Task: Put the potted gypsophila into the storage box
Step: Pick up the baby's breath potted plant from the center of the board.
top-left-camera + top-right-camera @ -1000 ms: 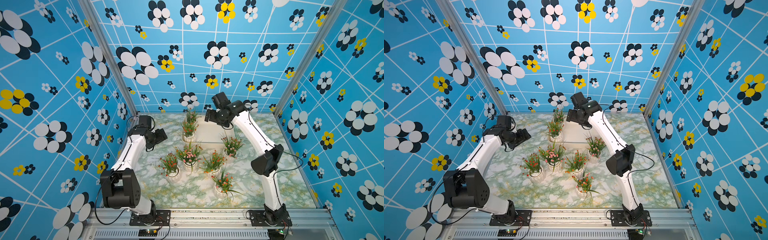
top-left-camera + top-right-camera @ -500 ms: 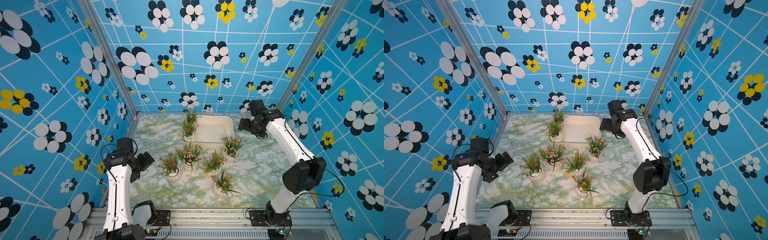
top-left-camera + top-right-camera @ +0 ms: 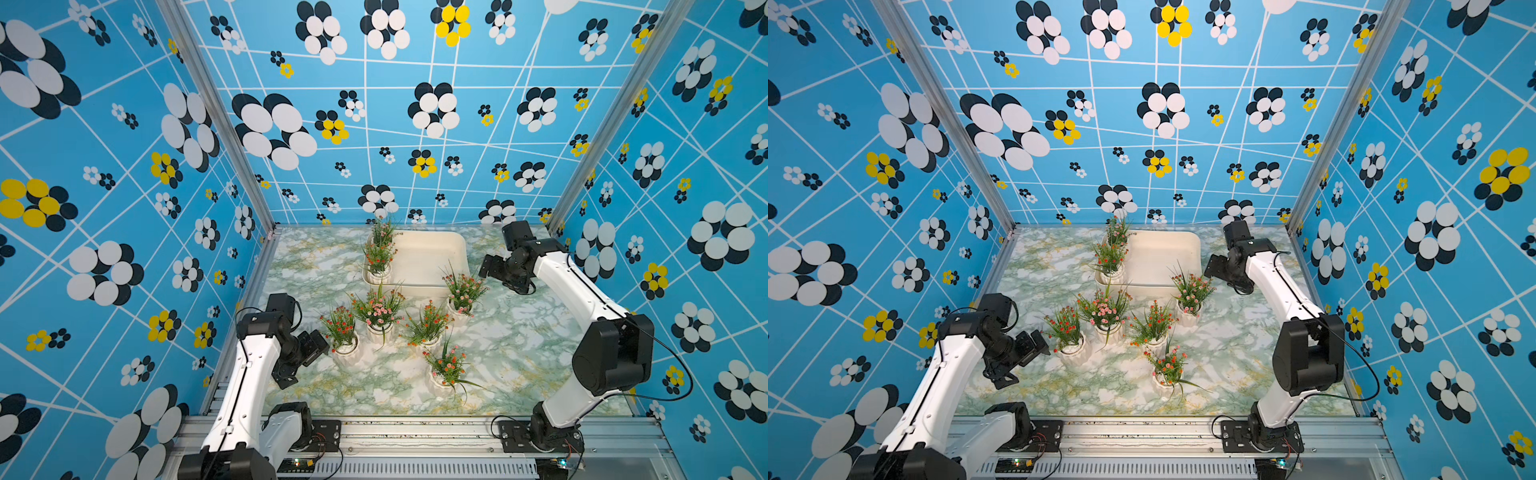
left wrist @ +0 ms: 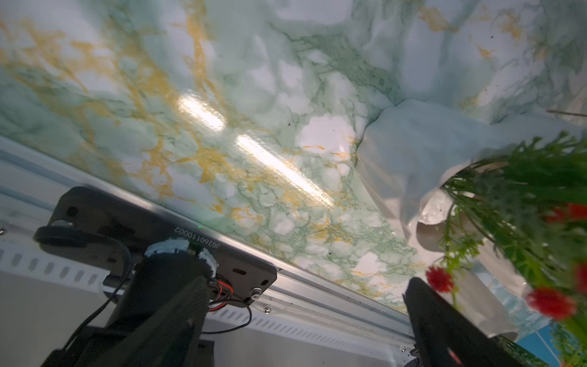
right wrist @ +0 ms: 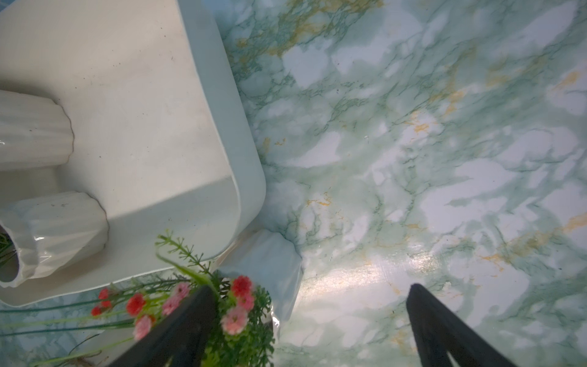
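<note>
While both jaws gape empty, two pots [image 3: 379, 274] hug the storage box's [image 3: 432, 257] left rim, apparently inside.

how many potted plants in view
7. Two in the storage box: far plant, near plant. Five on the table: pink plant beside the box, red plant, middle pink plant, orange plant, nearest plant.

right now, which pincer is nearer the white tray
Right. The right pincer sits just beside the tray; the left pincer is far off, next to a red-flowered pot.
</note>
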